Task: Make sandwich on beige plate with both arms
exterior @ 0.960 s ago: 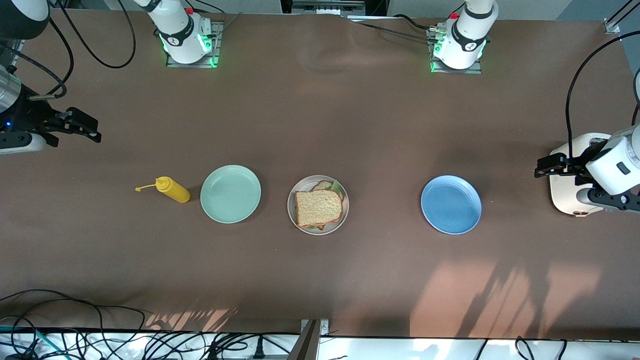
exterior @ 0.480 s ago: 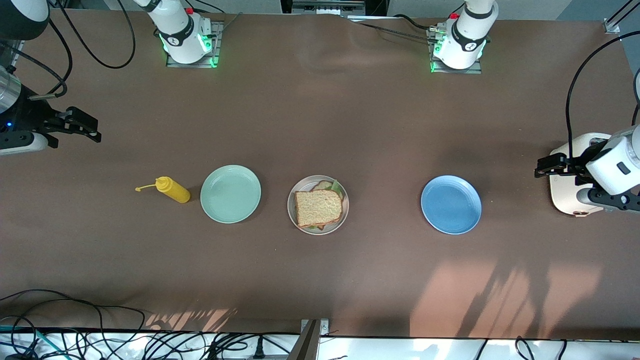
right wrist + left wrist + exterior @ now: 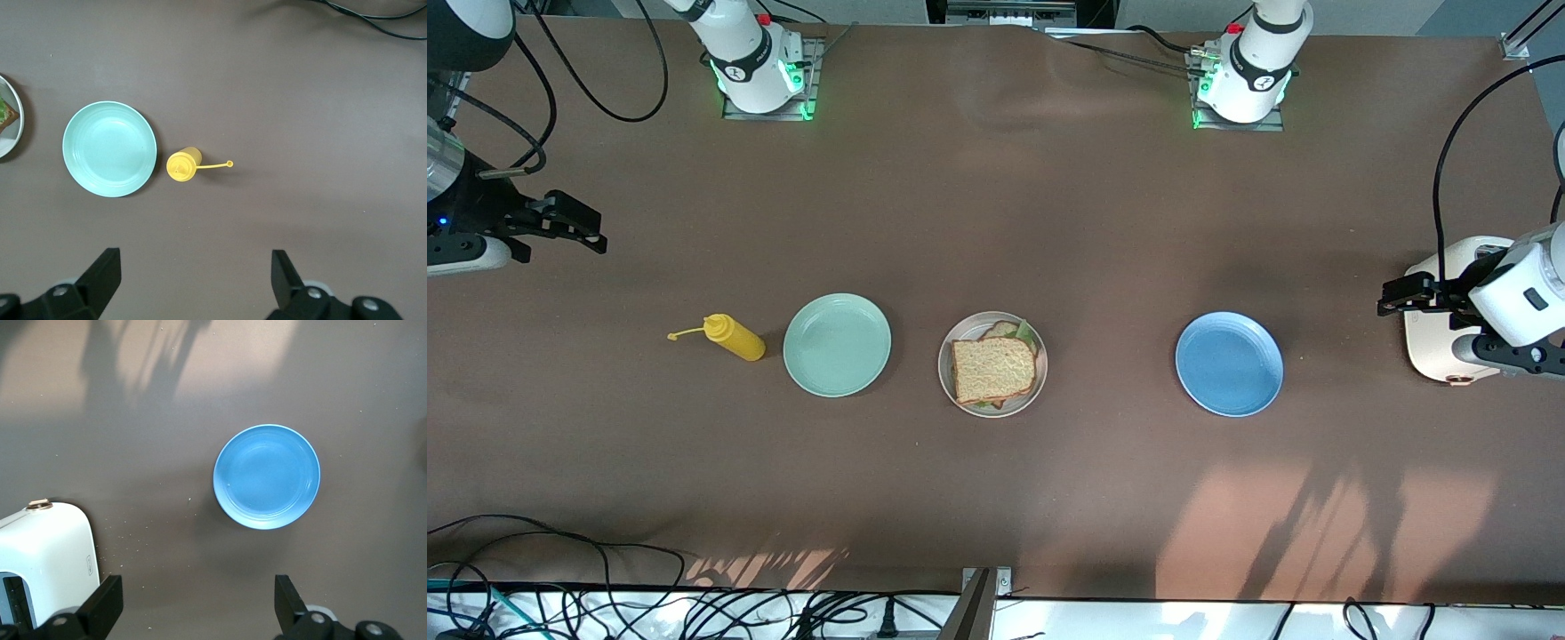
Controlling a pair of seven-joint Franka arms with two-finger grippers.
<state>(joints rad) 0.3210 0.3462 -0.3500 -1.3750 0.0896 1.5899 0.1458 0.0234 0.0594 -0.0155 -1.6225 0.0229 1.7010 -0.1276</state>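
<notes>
The left pincer (image 3: pixel 1392 298) hangs with its fingers spread and empty over the left arm's end of the surface (image 3: pixel 1049 222), above the edge of a pale toaster (image 3: pixel 1436 342). In the left wrist view the two fingertips (image 3: pixel 107 603) stand wide apart, and the blue plate (image 3: pixel 267 477) lies bare below them. The right pincer (image 3: pixel 583 229) is likewise spread and holds nothing, waiting over the right arm's end of the surface; its wrist view shows both fingers (image 3: pixel 103 270) parted above bare brown cloth.

The surface is covered in a matte brown sheet, faintly creased, with patches of sunlight and shadow streaks along the edge nearest the front camera. Black cables (image 3: pixel 605 613) trail along that edge. Green lights glow at both arm bases.

No writing can be read.

The beige plate (image 3: pixel 945 373) sits between the mint-green plate (image 3: pixel 837 345) and the blue plate, and the sandwich (image 3: pixel 993 367) lies on it, green lettuce peeking out under the top slice. The mint-green plate is bare. A yellow squeeze bottle (image 3: pixel 734 338) stands upright just beside it.
</notes>
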